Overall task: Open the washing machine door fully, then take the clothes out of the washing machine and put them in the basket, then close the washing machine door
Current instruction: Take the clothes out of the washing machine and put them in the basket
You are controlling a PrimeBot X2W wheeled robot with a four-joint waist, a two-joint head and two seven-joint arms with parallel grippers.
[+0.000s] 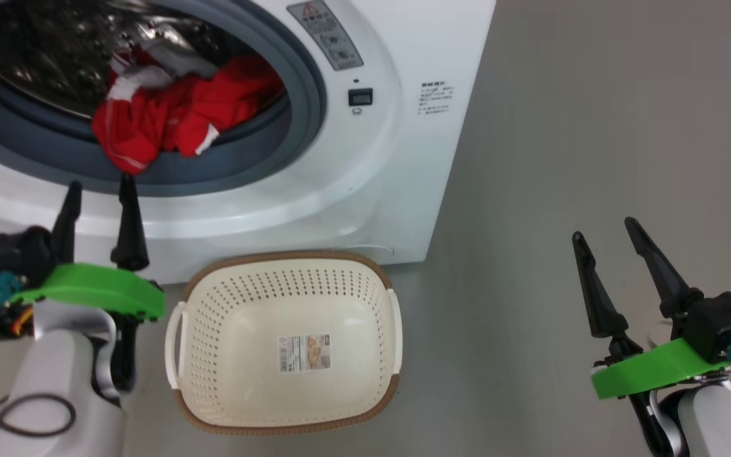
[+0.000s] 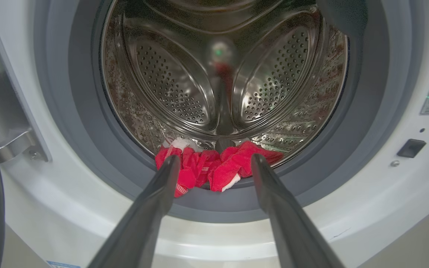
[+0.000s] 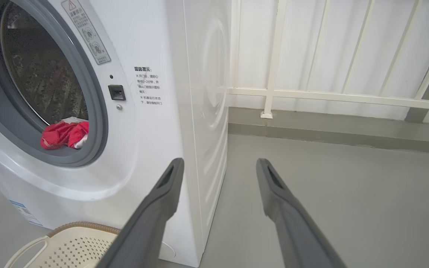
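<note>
- At the left, the left gripper [image 1: 101, 182] hangs just before the drum mouth, its two long dark fingers spread apart and empty.
- Bright red, white-trimmed clothes [image 1: 175, 120] lie heaped on the near lip of the big white front-loading washing machine [image 1: 403, 158].
- Small cream-white perforated plastic basket [image 1: 289, 257], brown-rimmed, sits just in front.
- Far right, the right gripper [image 1: 604, 229] gapes over grey floor [image 1: 562, 127].

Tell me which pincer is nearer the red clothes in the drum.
The left pincer: it aims at the red clothes at the drum's mouth; the right pincer hangs over floor beside the washing machine.
</note>
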